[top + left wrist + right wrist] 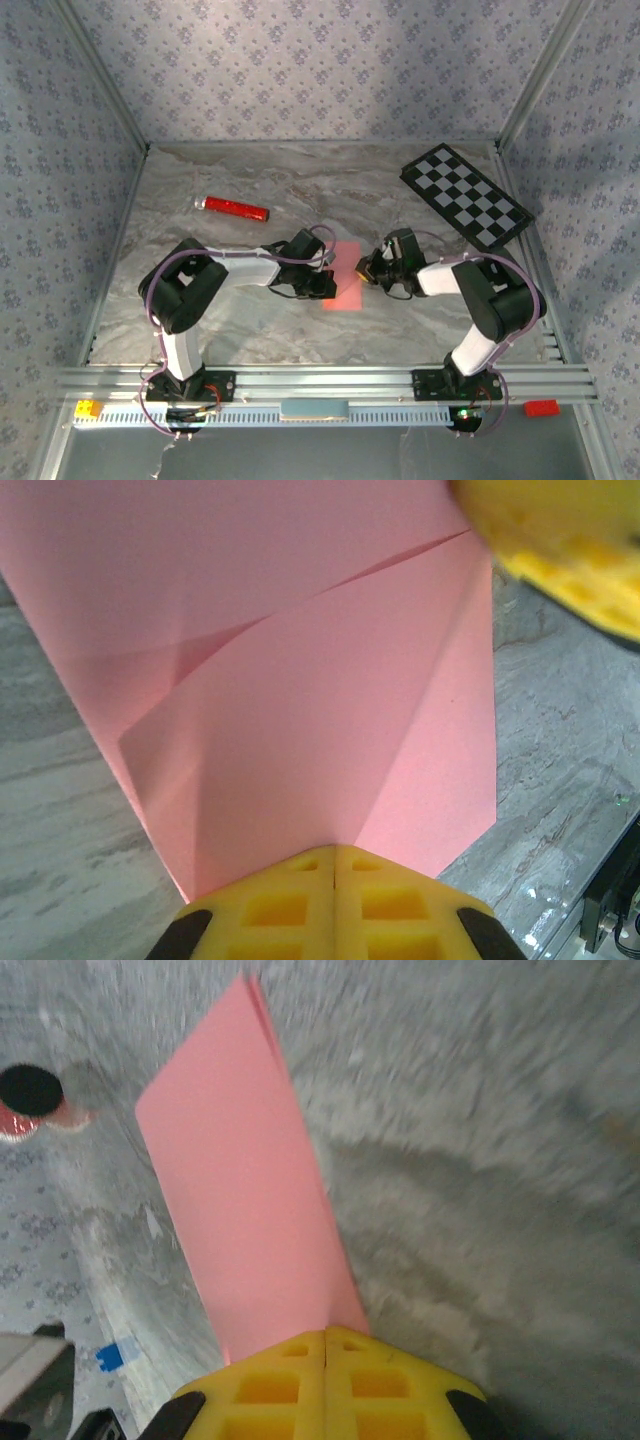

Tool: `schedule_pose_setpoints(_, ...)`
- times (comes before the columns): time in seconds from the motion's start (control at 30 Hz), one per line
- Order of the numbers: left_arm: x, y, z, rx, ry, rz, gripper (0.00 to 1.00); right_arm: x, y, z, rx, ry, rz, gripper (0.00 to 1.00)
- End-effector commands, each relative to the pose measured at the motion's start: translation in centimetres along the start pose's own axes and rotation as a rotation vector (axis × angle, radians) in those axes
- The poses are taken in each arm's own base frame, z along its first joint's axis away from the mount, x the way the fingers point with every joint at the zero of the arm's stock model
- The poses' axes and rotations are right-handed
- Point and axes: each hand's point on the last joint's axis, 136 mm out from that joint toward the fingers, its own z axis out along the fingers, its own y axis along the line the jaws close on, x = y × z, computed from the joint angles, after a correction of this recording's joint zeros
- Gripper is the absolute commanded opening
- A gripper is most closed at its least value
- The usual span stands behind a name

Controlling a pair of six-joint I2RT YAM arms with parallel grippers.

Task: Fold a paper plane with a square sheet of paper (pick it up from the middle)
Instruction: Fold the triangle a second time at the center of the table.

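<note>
The square sheet of paper [346, 275], creased narrower, sits mid-table between the arms, its long axis running near to far. The left end effector [333, 855] is pinched closed on its left edge and the right end effector [325, 1338] on its right edge, the left one nearer.

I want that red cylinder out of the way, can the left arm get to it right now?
Probably not yet: the left pincer is shut on the pink sheet, which the right pincer also grips. The bare table between it and the red cylinder looks free.
</note>
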Motion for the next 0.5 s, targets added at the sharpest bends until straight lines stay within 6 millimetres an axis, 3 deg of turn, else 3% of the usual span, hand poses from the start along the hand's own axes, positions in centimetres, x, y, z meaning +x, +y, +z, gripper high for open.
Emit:
schedule_pose_setpoints(0.0,2.9,3.8,0.3,-0.137,0.069,-0.068,0.00,-1.1,0.6,-0.5,-0.013,-0.036,-0.020,0.01)
schedule_pose_setpoints(0.13,2.6,3.4,0.0,-0.133,0.058,-0.060,0.00,-0.1,3.3,-1.5,-0.077,-0.019,-0.126,0.03)
schedule_pose_setpoints(0.27,2.3,3.1,-0.1,-0.125,0.049,-0.054,0.00,1.9,4.2,-1.1,-0.094,0.062,-0.178,0.03)
schedule_pose_setpoints(0.47,2.0,2.7,-0.3,-0.116,0.038,-0.051,0.00,3.1,1.7,0.4,-0.009,0.105,-0.145,0.02)
